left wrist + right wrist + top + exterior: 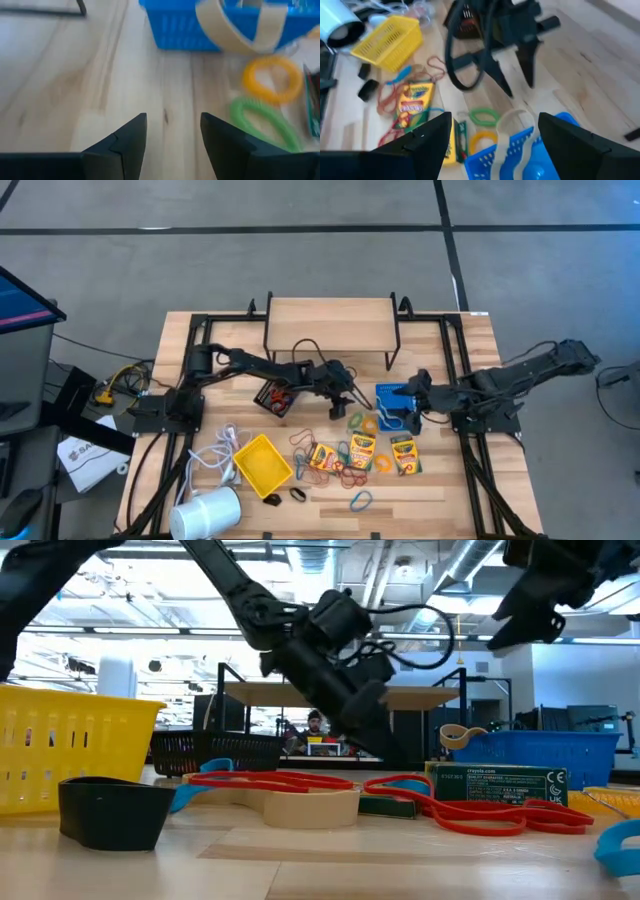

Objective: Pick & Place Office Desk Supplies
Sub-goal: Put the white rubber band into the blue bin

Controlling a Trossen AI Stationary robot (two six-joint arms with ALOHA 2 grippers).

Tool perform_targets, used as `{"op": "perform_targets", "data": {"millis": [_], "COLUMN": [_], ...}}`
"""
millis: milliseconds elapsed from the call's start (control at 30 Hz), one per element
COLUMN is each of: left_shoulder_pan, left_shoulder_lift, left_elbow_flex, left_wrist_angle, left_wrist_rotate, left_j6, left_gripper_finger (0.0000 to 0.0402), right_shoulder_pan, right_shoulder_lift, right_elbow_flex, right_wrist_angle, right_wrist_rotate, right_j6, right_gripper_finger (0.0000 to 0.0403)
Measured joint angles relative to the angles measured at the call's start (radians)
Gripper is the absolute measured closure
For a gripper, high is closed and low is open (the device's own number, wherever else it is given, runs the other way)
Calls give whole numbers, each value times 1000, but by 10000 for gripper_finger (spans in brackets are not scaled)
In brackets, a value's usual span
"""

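Note:
My left gripper hangs open, slanting down over bare wood between the black bin and the blue bin. A beige band drapes over the blue bin's rim. Yellow ring and green ring lie flat just past my left fingers. My right gripper stands open above the blue bin, higher up. Crayon boxes lie flat near the front, among red bands.
A yellow bin sits front left beside a white coiled cable and a white cylinder. Two dark clips and a blue band lie near the front edge. A wooden shelf stands at the back.

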Motion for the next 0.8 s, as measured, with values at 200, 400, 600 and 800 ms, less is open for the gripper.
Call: {"op": "perform_targets", "data": {"millis": [200,400,600,800], "left_shoulder_pan": [-15,-19,-24,-29], "left_shoulder_lift": [55,57,57,57], "left_elbow_flex": [102,114,114,114], "left_wrist_angle": [3,17,101,137], "left_wrist_rotate": [47,56,87,89], "left_j6": [28,49,41,39], "left_gripper_finger": [221,221,221,221], "right_shoulder_pan": [47,81,106,112], "right_shoulder_lift": [-37,-51,-56,-56], "right_elbow_flex": [0,0,0,0], "right_wrist_angle": [-7,-1,1,12], "right_wrist_rotate": [54,82,112,126], "right_j6": [16,25,26,21], "right_gripper_finger": [108,108,108,108]}}
